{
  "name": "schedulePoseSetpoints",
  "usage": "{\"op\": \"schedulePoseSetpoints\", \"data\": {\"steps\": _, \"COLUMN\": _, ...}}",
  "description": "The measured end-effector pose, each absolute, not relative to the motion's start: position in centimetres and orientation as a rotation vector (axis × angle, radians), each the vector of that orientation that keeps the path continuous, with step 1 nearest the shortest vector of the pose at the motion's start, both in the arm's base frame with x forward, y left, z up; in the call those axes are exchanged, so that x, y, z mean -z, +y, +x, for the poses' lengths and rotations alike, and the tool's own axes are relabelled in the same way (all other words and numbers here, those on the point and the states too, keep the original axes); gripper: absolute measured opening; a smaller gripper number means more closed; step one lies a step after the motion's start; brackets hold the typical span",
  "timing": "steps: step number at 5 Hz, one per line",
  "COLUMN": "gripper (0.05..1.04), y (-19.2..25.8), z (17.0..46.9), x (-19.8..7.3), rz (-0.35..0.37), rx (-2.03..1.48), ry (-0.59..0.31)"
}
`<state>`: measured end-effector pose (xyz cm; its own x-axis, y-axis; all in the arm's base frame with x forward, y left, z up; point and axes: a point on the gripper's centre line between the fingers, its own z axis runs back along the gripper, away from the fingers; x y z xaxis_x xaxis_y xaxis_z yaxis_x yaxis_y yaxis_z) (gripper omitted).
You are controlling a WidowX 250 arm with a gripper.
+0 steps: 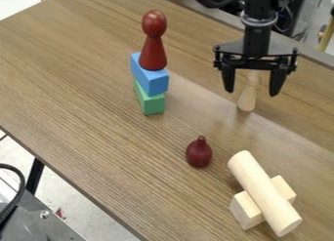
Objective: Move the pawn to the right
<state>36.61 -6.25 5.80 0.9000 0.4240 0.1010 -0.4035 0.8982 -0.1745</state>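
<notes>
The black gripper [251, 92] hangs at the upper right over the table, open, its two fingers wide apart. Between them, touching neither, shows a pale wooden pawn-like piece [247, 97], its upper part partly hidden behind the gripper. A dark red pawn [154, 45] stands upright to the left of the gripper, on top of a blue block [150, 78], which rests on a green block [151, 101].
A small dark red pear-shaped piece [199, 152] is on the brown table [85, 89] near the middle. At the lower right, a pale wooden cylinder [264, 192] lies across a pale wooden block [245, 210]. The table's front edge runs diagonally at lower left.
</notes>
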Motion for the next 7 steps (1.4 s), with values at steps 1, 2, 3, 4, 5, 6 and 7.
{"op": "schedulePoseSetpoints", "data": {"steps": 1, "gripper": 0.963, "y": -6.3, "z": 36.4, "x": -6.1, "rz": -0.132, "rx": -0.435, "ry": -0.115}}
{"op": "schedulePoseSetpoints", "data": {"steps": 2, "gripper": 0.686, "y": -5.9, "z": 37.3, "x": -6.5, "rz": -0.121, "rx": -0.452, "ry": -0.145}}
{"op": "schedulePoseSetpoints", "data": {"steps": 3, "gripper": 0.402, "y": -5.4, "z": 36.5, "x": -5.8, "rz": -0.128, "rx": -0.45, "ry": -0.121}}
{"op": "schedulePoseSetpoints", "data": {"steps": 4, "gripper": 0.354, "y": -3.8, "z": 34.2, "x": -6.8, "rz": -0.148, "rx": -0.419, "ry": -0.137}}
{"op": "schedulePoseSetpoints", "data": {"steps": 5, "gripper": 0.354, "y": -1.3, "z": 30.7, "x": -7.9, "rz": -0.176, "rx": -0.361, "ry": -0.137}}
{"op": "schedulePoseSetpoints", "data": {"steps": 6, "gripper": 0.354, "y": 2.0, "z": 26.0, "x": -10.1, "rz": -0.226, "rx": -0.322, "ry": -0.168}}
{"op": "schedulePoseSetpoints", "data": {"steps": 7, "gripper": 0.354, "y": 3.0, "z": 21.4, "x": -11.1, "rz": -0.275, "rx": -0.245, "ry": -0.163}}
